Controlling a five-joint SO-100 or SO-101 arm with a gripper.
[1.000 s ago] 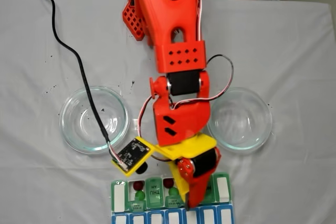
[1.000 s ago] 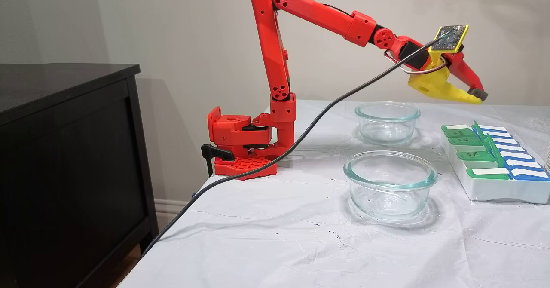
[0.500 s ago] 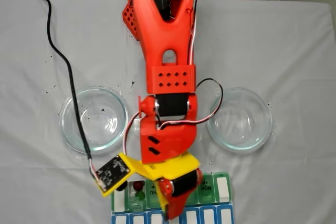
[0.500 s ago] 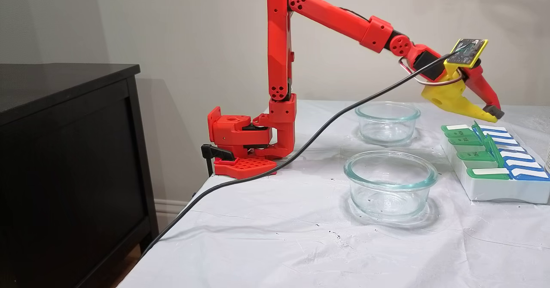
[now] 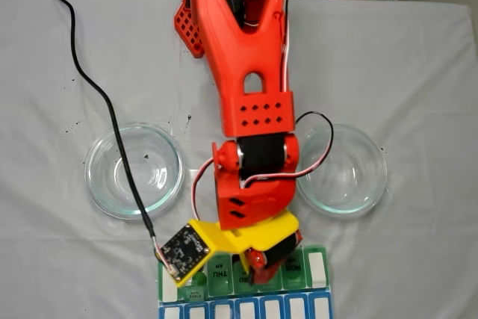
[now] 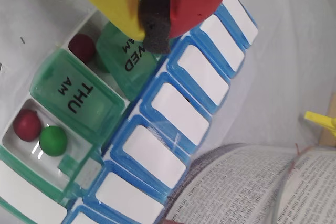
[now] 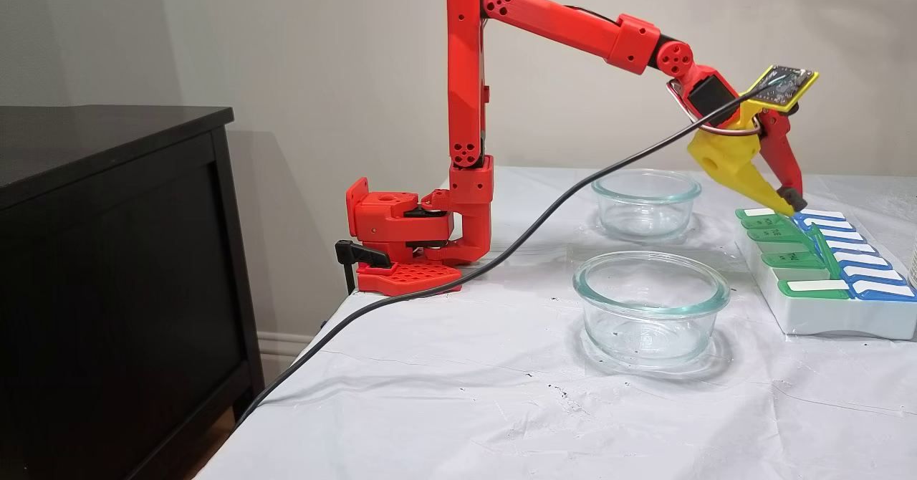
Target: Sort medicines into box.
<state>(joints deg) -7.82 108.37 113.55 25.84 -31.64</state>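
Here the box lies directly beneath the end effector, at the bench edge farthest from the arm's base. In the wrist view three medicines show: a red ball and a green ball touching in one open compartment beyond the THU AM lid, and a second red ball in the open compartment between that lid and the WED lid, nearer the tip. The yellow finger and red finger meet on a dark foam pad just above the WED lid, jaws closed with no ball seen between them; whether the pad touches the lid I cannot tell.

Versus half a second ago: end effector has pitched steeper and dropped from above the box to its lids in a fixed view.

Count: two glass bowls, one left and one right of the arm in the top-down view; one black cable; one open book just past the blue row.
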